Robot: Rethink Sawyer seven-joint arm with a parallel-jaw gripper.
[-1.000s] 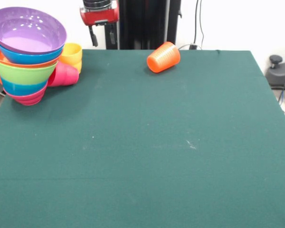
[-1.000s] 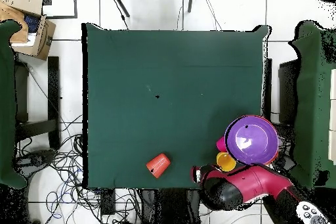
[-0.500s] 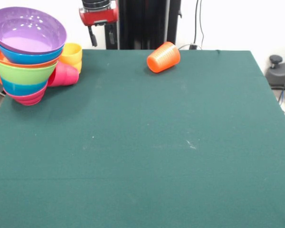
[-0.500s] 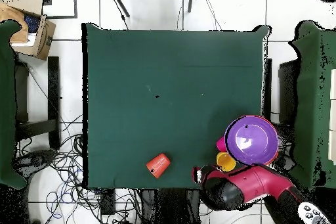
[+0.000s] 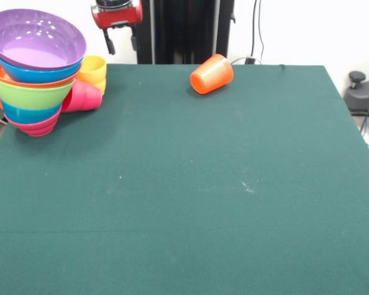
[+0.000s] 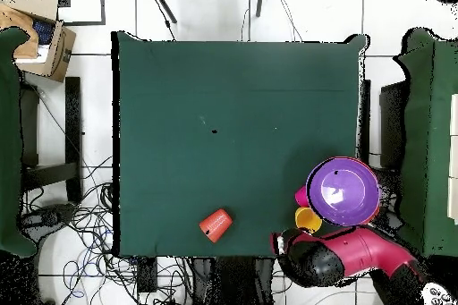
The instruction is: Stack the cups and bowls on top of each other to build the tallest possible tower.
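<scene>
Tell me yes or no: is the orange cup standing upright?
No, the orange cup lies on its side on the green table, apart from the tower.

The robot's arm [image 6: 353,254] is glossy red with black sections: from overhead it reads as a thick, rounded red link ending in a bulbous black joint cap, with a dark band farther along. In the front view, the wrist housing is a red block with a black cylindrical collar above it. Below it the tool [image 5: 119,42] shows as two short, slim black fingers [image 5: 109,44] with a gap between them. Behind stands the black pedestal column [image 5: 183,31], broad and matte, with vertical edges.
</scene>
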